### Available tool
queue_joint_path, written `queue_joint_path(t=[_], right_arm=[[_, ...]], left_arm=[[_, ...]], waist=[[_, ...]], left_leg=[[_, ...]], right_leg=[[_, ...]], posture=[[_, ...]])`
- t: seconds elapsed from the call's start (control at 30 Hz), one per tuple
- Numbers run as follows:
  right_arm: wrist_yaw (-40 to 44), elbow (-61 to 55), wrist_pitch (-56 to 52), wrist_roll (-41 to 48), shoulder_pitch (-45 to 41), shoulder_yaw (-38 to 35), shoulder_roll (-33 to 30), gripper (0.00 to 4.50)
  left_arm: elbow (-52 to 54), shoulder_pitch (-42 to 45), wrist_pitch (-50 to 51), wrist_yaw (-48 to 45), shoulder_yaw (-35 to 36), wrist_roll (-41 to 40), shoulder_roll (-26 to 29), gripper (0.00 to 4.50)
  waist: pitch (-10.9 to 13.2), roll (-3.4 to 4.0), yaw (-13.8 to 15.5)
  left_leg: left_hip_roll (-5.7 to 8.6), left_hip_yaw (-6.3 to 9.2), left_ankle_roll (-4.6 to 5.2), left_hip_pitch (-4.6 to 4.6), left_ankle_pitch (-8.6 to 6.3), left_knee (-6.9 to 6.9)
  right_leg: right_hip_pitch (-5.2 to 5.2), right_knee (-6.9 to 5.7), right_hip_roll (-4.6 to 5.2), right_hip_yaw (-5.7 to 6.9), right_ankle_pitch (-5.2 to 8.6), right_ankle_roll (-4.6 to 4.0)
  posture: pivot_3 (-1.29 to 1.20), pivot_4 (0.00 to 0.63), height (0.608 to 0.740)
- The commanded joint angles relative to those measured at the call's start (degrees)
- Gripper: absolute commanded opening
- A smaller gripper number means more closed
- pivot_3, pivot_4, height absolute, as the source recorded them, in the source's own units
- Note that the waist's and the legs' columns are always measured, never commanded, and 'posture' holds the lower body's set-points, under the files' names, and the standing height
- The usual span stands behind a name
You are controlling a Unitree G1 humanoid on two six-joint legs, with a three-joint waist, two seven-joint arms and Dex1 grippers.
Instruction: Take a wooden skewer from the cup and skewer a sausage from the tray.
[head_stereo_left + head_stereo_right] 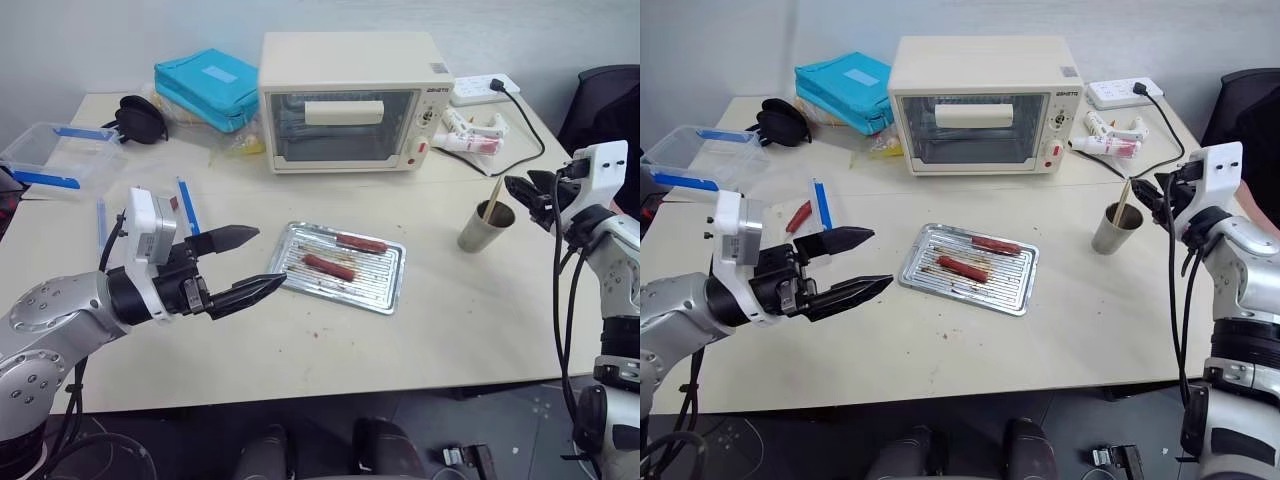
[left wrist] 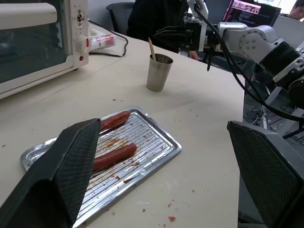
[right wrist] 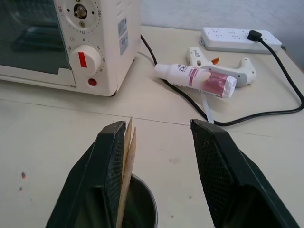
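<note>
Your right gripper (image 1: 517, 188) sits at the right edge of the frame, level, its two black fingers parted with nothing between them. In the right wrist view the fingers (image 3: 110, 175) straddle the air just above the cup (image 3: 137, 206), and the two wooden skewers (image 3: 127, 164) standing in it lean against the inner face of one finger; whether they actually touch it you cannot tell. The jaws have not clamped on either stick.

From the head camera the cup (image 1: 486, 226) stands right of centre on the pale table (image 1: 330, 350), just beside and below that gripper, with a skewer tip (image 1: 494, 195) poking out of its rim.

Your left gripper (image 1: 247, 262) is at lower left, pointing level toward the middle of the frame, jaws spread wide and empty. It hovers just left of the tray (image 1: 385, 285), which lies flat at the centre of the table. Two sausages lie on it side by side: the nearer sausage (image 1: 329, 267) and the farther sausage (image 1: 361, 243), both apart from the gripper.

Behind the tray, at upper centre, stands a cream toaster oven (image 1: 345, 100). Right of it lie a power strip (image 1: 485, 88), a tube (image 3: 194, 78) and a glue gun (image 3: 232, 71). At upper left are a teal case (image 1: 208, 88) and a clear plastic box (image 1: 60, 155).
</note>
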State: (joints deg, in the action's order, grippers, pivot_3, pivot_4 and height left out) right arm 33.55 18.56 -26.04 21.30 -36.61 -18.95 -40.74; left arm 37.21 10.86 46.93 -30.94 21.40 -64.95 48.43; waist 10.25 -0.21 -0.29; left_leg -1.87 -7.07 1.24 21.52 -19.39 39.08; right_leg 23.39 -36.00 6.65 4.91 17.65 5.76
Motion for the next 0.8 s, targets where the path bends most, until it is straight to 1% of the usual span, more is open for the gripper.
queue_joint_path(t=[0.03,0.23,0.5,0.57,0.63,0.73,0.77,0.8], right_arm=[[-0.64,0.61,2.28,-0.92,-0.88,-0.16,-0.04,2.24],[-0.62,3.4,3.89,-2.33,-1.3,1.38,1.03,2.24],[0.2,4.01,4.67,-2.57,-1.5,2.76,1.22,2.24],[0.81,3.9,4.52,-2.21,-1.6,2.82,1.18,1.86],[1.29,3.68,4.09,-1.78,-1.86,2.7,1.22,1.34],[1.87,3.38,3.56,-1.45,-2.05,2.62,1.29,0.28],[2.01,3.13,3.44,-1.45,-1.98,2.71,1.32,0.01],[2.09,2.87,3.37,-1.47,-1.9,2.81,1.36,0.01]], left_arm=[[-0.06,0.94,-0.75,-0.52,0.39,-0.03,0.85,4.5],[0.22,0.78,-0.56,-0.26,1.17,-0.41,1.17,4.5],[0.58,0.4,-0.69,0.4,1.51,-0.67,1.22,4.5],[0.7,0.32,-0.71,0.55,1.61,-0.72,1.2,4.5],[0.63,0.15,-0.84,0.41,1.69,-0.58,1.16,4.5],[0.41,-0.04,-1.05,0.15,1.74,-0.3,1.09,4.5],[0.3,-0.06,-1.14,0.04,1.75,-0.2,1.06,4.5],[0.19,-0.08,-1.23,-0.1,1.75,-0.09,1.03,4.5]], waist=[[0.0,0.0,0.0],[0.0,0.0,-0.01],[0.0,0.0,0.0],[0.0,0.0,0.0],[0.0,0.0,-0.02],[0.0,0.0,-0.05],[0.0,0.0,-0.05],[0.0,0.0,-0.02]], left_leg=[[0.0,0.0,0.0,0.0,0.0,0.0],[0.0,0.0,0.0,0.0,0.0,0.0],[-0.01,0.0,0.0,0.0,0.0,0.0],[0.0,0.0,0.0,0.0,0.0,0.0],[-0.01,0.0,0.0,0.0,0.0,0.0],[-0.01,0.0,0.0,0.0,0.0,0.0],[-0.01,0.0,0.0,0.0,0.0,0.0],[-0.01,0.0,0.0,0.0,0.0,0.0]], right_leg=[[0.0,0.0,0.0,0.0,0.0,0.0],[0.0,0.0,0.0,0.0,0.0,0.0],[0.0,0.0,0.0,0.0,0.0,0.0],[0.0,0.0,0.0,0.0,0.0,0.0],[0.0,0.0,0.0,0.0,0.0,0.0],[0.0,0.0,0.0,0.0,0.0,0.0],[0.0,0.0,0.0,0.0,0.0,0.0],[0.0,0.0,0.0,0.0,0.0,0.0]], posture=[[0.0,0.15,0.74],[0.0,0.15,0.74],[0.0,0.15,0.74],[0.0,0.15,0.74],[0.0,0.15,0.74],[0.0,0.15,0.74],[0.0,0.15,0.74],[0.0,0.15,0.74]])
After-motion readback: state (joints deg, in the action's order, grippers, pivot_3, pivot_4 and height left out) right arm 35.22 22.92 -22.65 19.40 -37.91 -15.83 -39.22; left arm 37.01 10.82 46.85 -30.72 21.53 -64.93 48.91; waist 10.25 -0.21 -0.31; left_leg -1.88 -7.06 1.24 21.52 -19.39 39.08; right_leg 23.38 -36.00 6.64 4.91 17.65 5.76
